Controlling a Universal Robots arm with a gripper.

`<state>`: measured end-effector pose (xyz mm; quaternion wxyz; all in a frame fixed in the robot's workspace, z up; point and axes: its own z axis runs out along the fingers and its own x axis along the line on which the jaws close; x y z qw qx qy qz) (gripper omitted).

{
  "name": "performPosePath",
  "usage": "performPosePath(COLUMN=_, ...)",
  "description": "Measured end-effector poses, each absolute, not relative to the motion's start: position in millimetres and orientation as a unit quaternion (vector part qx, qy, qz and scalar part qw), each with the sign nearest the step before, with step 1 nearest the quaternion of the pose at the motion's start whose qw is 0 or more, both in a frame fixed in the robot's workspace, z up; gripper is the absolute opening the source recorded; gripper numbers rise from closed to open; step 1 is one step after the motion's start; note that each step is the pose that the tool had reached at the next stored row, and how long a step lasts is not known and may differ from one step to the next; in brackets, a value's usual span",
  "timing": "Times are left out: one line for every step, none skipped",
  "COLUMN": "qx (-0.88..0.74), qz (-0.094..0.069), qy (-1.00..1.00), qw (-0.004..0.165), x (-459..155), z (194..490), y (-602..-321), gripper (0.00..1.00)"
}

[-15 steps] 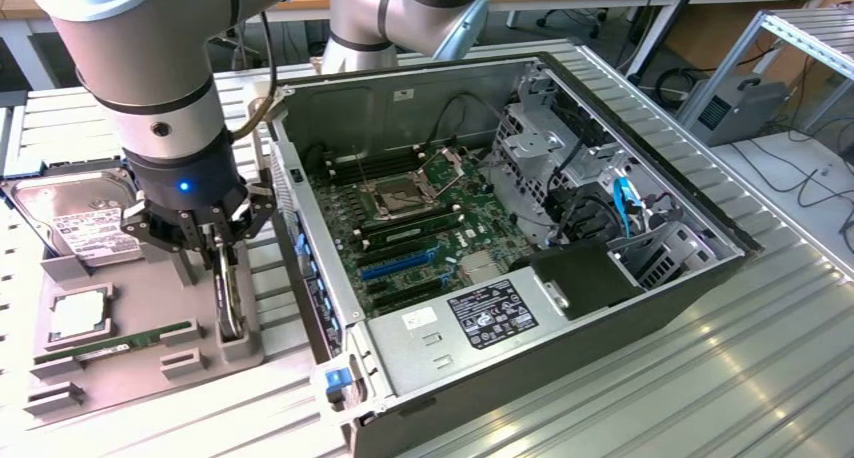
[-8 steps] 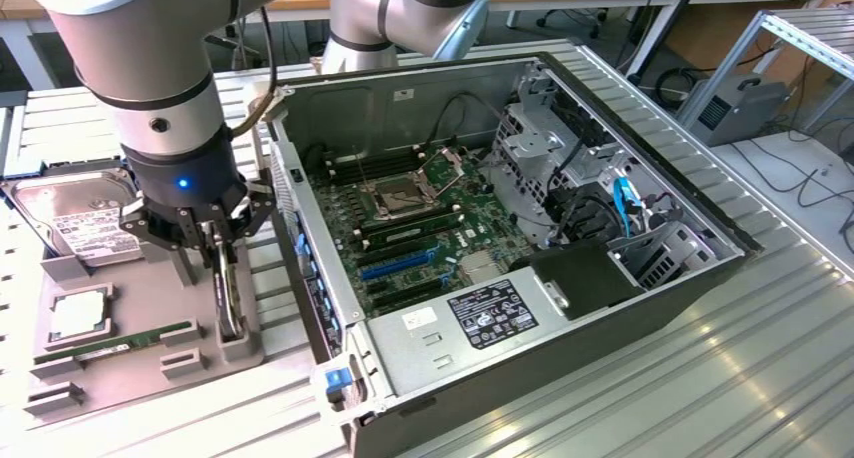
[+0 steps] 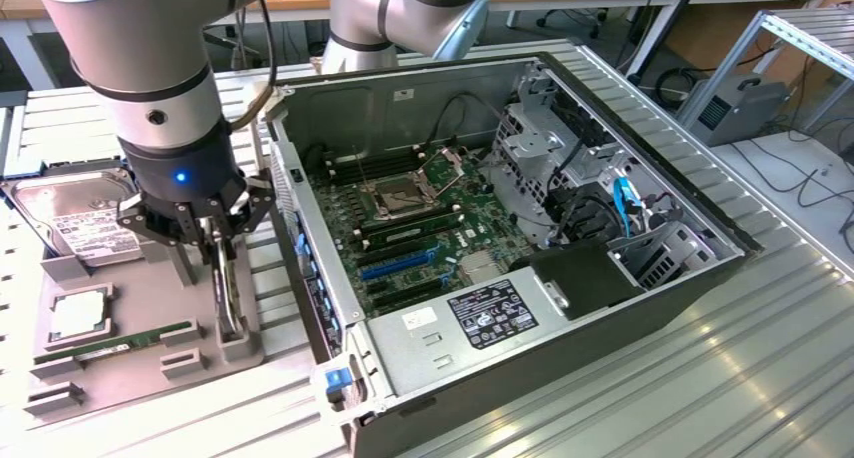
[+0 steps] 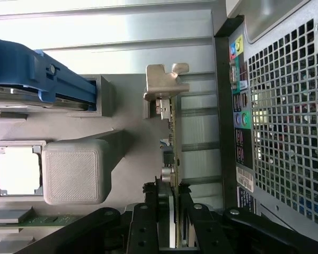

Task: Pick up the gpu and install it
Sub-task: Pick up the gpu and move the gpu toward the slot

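The gpu (image 3: 230, 296) stands on edge over the grey parts tray (image 3: 134, 378), at the exterior view's left of the open computer case (image 3: 641, 308). In the wrist view I see the gpu (image 4: 173, 143) edge-on, a thin green board with its silver end bracket (image 4: 166, 80) at the far end. My gripper (image 3: 220, 246) hangs straight down over the card. Its black fingers (image 4: 147, 225) press on both faces of the board, so the gripper (image 4: 172, 222) is shut on it. Whether the card's lower edge still rests in the tray's slot is hidden.
On the tray lie a silver hard drive (image 3: 83, 218), a CPU (image 3: 78, 313) and a RAM stick (image 3: 114, 346). Inside the case the motherboard (image 3: 414, 228) shows blue expansion slots (image 3: 394, 266). The case's perforated rear wall (image 4: 286, 116) stands close beside the card.
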<state>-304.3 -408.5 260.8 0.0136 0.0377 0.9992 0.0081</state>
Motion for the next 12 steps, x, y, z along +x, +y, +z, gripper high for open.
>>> performPosePath(qx=0.038, qz=0.008, qy=0.999, qw=0.014, x=-304.2, z=261.9, y=-408.5, gripper=0.27)
performPosePath(qx=0.038, qz=0.008, qy=0.999, qw=0.014, x=-304.2, z=262.9, y=-408.5, gripper=0.27)
performPosePath(qx=0.038, qz=0.008, qy=0.999, qw=0.014, x=-304.2, z=263.6, y=-408.5, gripper=0.27)
performPosePath(qx=0.038, qz=0.008, qy=0.999, qw=0.014, x=-304.2, z=264.3, y=-408.5, gripper=0.27)
performPosePath(qx=0.038, qz=0.008, qy=0.999, qw=0.014, x=-304.2, z=265.1, y=-408.5, gripper=0.27)
performPosePath(qx=0.038, qz=0.008, qy=0.999, qw=0.014, x=-304.2, z=265.7, y=-408.5, gripper=0.27)
performPosePath(qx=0.038, qz=0.008, qy=0.999, qw=0.014, x=-304.2, z=266.5, y=-408.5, gripper=0.27)
performPosePath(qx=0.038, qz=0.008, qy=0.999, qw=0.014, x=-304.1, z=267.3, y=-408.5, gripper=0.27)
performPosePath(qx=0.038, qz=0.008, qy=0.999, qw=0.014, x=-304.0, z=268.1, y=-408.5, gripper=0.27)
performPosePath(qx=0.038, qz=0.008, qy=0.999, qw=0.014, x=-304.0, z=268.8, y=-408.5, gripper=0.27)
performPosePath(qx=0.038, qz=0.008, qy=0.999, qw=0.014, x=-304.0, z=269.4, y=-408.5, gripper=0.27)
performPosePath(qx=0.038, qz=0.008, qy=0.999, qw=0.014, x=-304.0, z=270.0, y=-408.5, gripper=0.27)
